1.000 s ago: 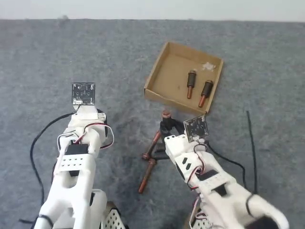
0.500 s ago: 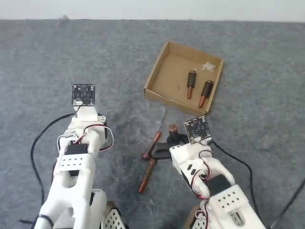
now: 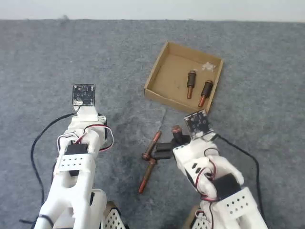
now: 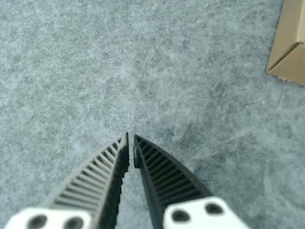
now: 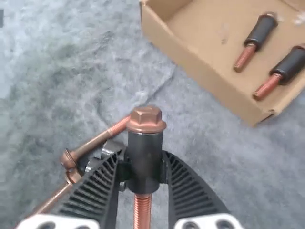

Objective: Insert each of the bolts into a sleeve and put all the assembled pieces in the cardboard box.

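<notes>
The right gripper [image 5: 143,160], jaws clamped on a sleeved bolt [image 5: 145,119] near the cardboard box [image 5: 209,74], should next lift it over the wall and release, while the jaws of the left gripper [image 4: 129,143] are closed and empty.

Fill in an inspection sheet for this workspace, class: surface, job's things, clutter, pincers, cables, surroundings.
Surface: grey carpet.
Job's things: cardboard box holds two sleeved bolts, side by side; two bare bolts lie on the carpet outside the box, beside the right arm.
Clutter: small white scrap in one corner of the box.
Pincers: right pincer shut on a third sleeved bolt; left pincer shut, empty, over bare carpet.
Cables: a black cable by the left arm, another by the right arm.
Surroundings: pale wall beyond the carpet.
</notes>
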`<state>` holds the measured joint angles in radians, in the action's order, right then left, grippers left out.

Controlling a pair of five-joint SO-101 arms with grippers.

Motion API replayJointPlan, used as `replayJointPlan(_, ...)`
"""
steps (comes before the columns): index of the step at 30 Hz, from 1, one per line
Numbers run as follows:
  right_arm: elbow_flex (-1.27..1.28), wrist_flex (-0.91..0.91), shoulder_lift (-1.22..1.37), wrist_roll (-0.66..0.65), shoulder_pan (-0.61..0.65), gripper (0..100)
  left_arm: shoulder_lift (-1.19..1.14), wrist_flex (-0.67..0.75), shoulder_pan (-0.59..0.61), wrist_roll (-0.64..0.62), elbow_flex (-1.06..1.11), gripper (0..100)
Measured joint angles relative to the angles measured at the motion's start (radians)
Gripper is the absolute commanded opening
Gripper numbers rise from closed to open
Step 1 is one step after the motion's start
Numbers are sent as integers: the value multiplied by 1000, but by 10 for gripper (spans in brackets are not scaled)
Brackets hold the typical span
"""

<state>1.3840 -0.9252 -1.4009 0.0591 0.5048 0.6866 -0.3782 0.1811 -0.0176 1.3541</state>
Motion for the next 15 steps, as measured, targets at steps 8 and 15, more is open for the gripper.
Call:
replayJointPlan(8,-331,-137,322,-48,-126,6,0,0,0,0,0,16)
replayJointPlan(15,-598,-152,644,-68,-235,6,0,0,0,0,0,16)
